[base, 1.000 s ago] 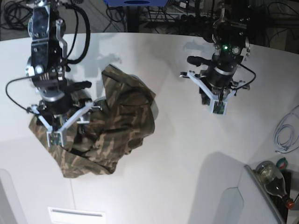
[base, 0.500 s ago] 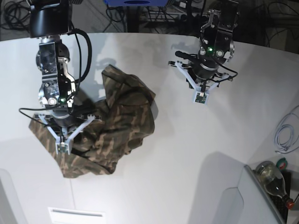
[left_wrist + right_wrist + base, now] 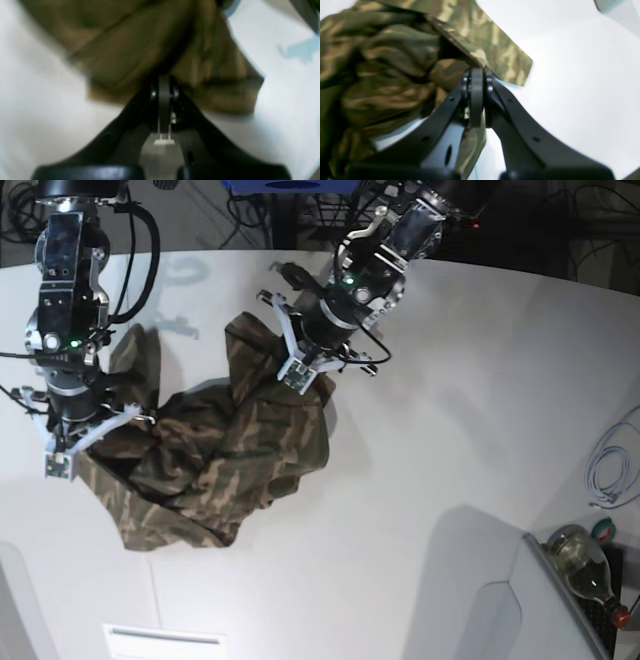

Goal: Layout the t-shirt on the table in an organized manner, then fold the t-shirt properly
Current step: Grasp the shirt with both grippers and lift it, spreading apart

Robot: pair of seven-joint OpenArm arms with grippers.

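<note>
The camouflage t-shirt lies bunched in a heap on the white table, left of the middle. My right gripper is at the heap's left edge, shut on a fold of the t-shirt. In the right wrist view a strip of cloth hangs from between the shut fingers of the right gripper. My left gripper stands over the heap's upper part. In the blurred left wrist view the left gripper is shut, its tips against the t-shirt, with no cloth showing between them.
A white cable lies at the table's right edge. A bottle and a grey panel are at the lower right. Dark cables run behind the table's far edge.
The left arm has swung from the table's right side across to the shirt, shut. The right gripper has shut on the shirt's left edge and drawn it leftward, spreading the heap.
</note>
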